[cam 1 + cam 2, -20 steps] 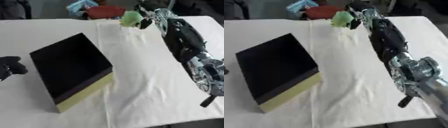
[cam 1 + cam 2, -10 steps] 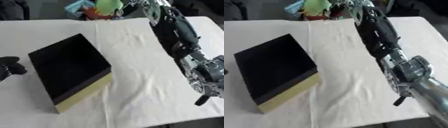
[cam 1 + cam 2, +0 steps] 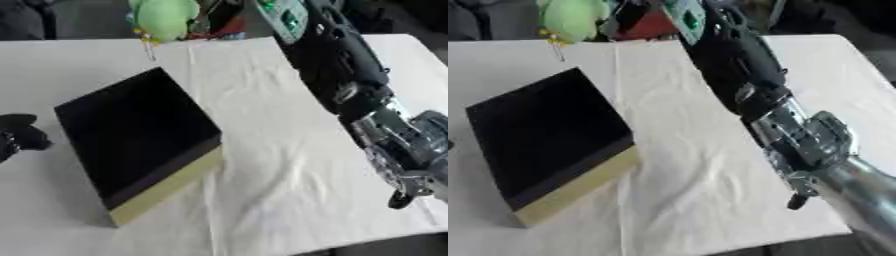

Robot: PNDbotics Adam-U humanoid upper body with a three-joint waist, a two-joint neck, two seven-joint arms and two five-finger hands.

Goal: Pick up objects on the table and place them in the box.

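A black box with a pale yellow base sits on the white cloth, left of the cloth's middle, turned cornerwise. It looks like a closed dark block from above; whether it is open cannot be told.

The right arm reaches from the lower right, past the right of the box, up to the far edge of the table. Beyond the box's far corner, at the top edge of the view, a light green soft thing hangs above the table's far edge, with small yellow bits dangling under it. The right hand shows only as dark parts just right of the green thing; it seems to carry it, but the fingers are hidden, so its grip cannot be told.

The left hand hangs above the cloth left of the box, fingers curled, holding nothing.

A red thing lies behind the green one.
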